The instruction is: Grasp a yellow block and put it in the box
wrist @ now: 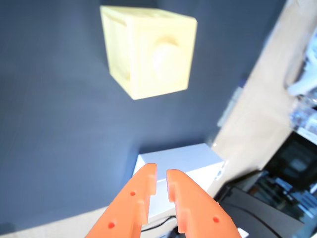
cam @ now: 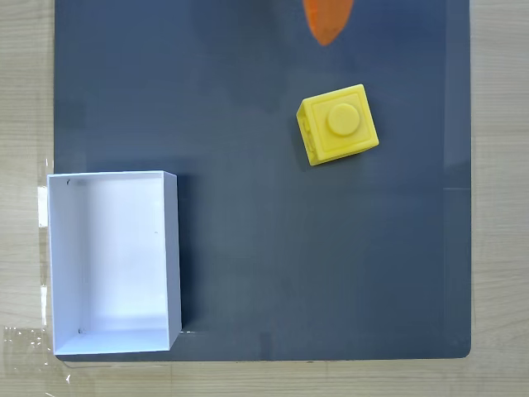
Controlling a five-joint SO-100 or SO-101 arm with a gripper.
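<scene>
The yellow block [cam: 338, 124] rests on the dark mat [cam: 264, 265] that covers the middle of the wooden surface [cam: 25, 99]. It sits in the upper right part of the mat in the fixed view, stud face up, and nothing touches it. It is turned slightly, so its sides are not square to the mat edges.

The box [cam: 173, 248] stands at the lower left of the mat in the same view, open side up. It holds nothing. Block and box are well apart, on a diagonal across the mat.

The gripper [wrist: 161, 174] has orange jaws. In the wrist view the jaws stand nearly closed, with a narrow slit between the tips, and they grasp nothing. In the fixed view an orange tip [cam: 326, 21] enters at the top edge, above the block and slightly left of it.

Key relation: in the wrist view the block [wrist: 148, 52] lies straight ahead of the jaw tips, with a clear stretch of bare mat between them. The box [wrist: 183, 163] appears just behind the tips in that view.

Judgement: the task is at the approach step; the block is not yet grasped. The slit looks narrower than the block, so the jaws must likely open before they descend. The block is a cube with no long axis. The jaws should probably line up with one pair of its turned sides.
</scene>
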